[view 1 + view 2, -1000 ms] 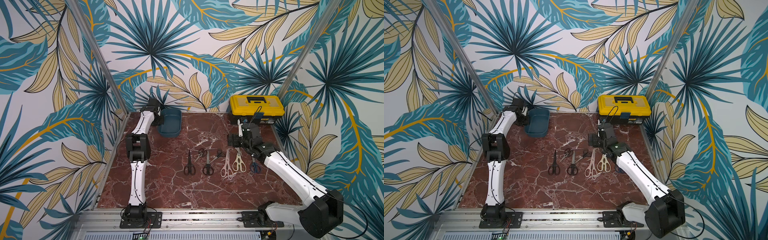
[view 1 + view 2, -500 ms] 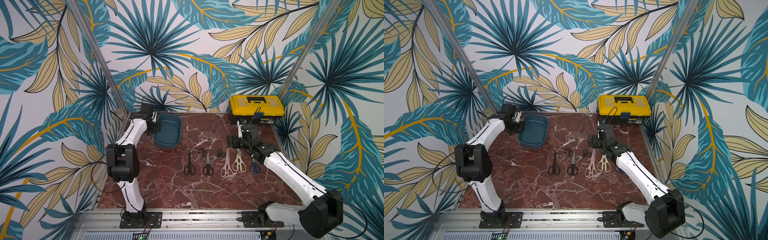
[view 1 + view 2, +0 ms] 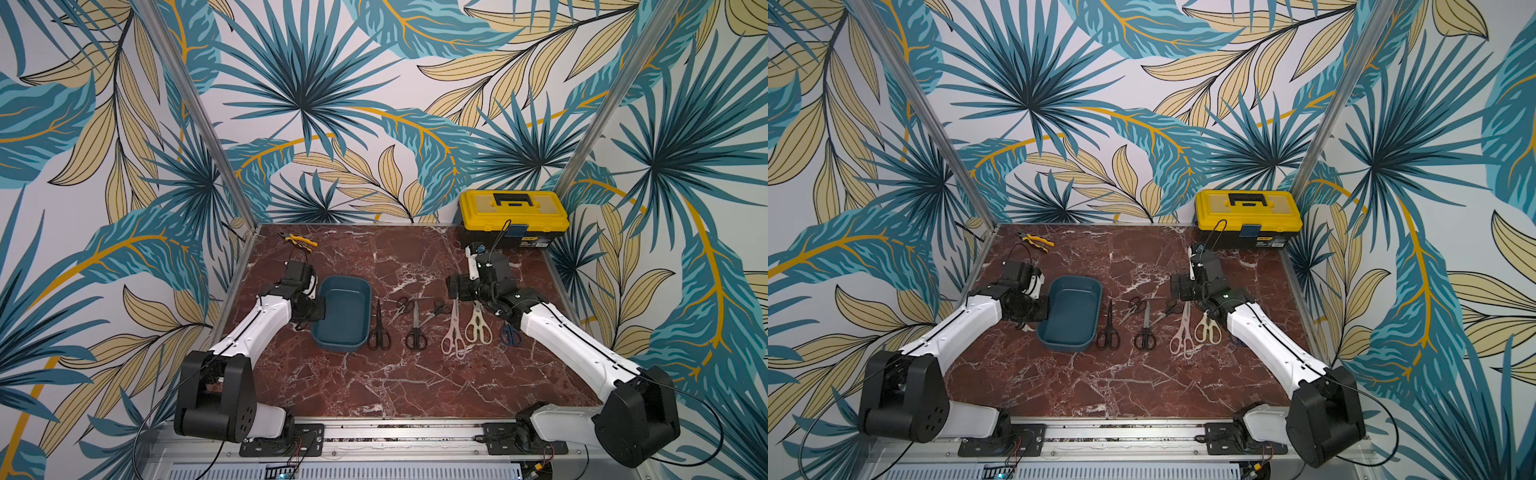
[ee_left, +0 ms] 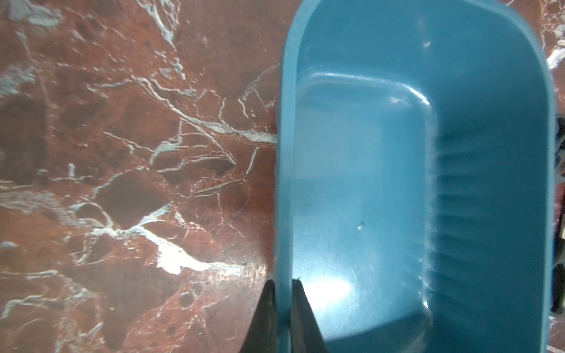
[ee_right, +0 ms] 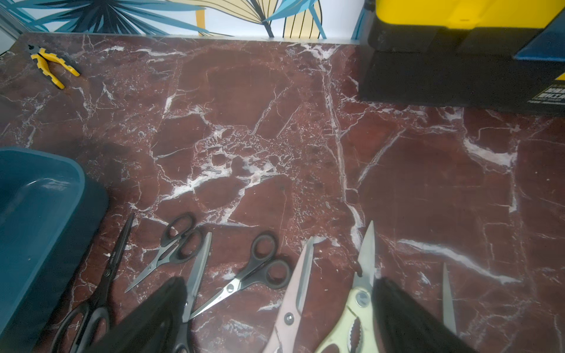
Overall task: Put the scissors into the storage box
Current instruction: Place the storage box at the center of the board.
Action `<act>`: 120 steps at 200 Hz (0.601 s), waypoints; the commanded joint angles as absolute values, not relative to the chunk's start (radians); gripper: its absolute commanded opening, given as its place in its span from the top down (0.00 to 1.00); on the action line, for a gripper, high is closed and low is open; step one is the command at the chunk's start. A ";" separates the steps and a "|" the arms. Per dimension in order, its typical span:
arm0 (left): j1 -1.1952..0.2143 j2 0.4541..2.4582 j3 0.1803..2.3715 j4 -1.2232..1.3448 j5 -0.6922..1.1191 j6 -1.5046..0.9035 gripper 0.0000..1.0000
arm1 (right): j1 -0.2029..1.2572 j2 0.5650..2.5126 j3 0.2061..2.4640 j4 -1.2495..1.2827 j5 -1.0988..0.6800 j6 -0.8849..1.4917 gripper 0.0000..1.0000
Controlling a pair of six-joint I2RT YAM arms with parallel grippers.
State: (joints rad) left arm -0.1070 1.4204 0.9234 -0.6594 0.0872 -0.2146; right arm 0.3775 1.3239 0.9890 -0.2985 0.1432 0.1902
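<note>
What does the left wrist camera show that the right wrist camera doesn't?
Only the left wrist view: the left gripper pinching the storage box by its wall, and the box's whole empty inside. Only the right wrist view: the scissors lying in a row, yellow-handled pliers, the yellow-lidded toolbox, and the open right gripper. Both: the box and the red marble table.

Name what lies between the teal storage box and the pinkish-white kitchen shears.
Four black-handled scissors, in both top views: a long pair beside the storage box, a small pair, a second long pair, a second small pair nearest the pinkish-white shears.
</note>
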 commanded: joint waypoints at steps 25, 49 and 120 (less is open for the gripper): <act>-0.100 1.438 0.898 -0.562 0.025 -0.262 1.00 | 0.386 1.306 0.956 -0.270 0.141 0.182 0.00; -0.096 1.461 0.936 -0.601 -0.008 -0.228 0.87 | 0.386 1.306 0.953 -0.289 0.140 0.178 0.00; -0.101 1.416 1.040 -0.720 -0.091 -0.249 0.43 | 0.385 1.296 0.959 -0.291 0.129 0.186 0.00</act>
State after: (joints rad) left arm -0.0971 1.5051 0.9565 -0.6594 -0.0353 -0.2283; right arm 0.3813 1.3235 0.9684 -0.2852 0.1383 0.1898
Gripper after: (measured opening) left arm 0.572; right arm 0.995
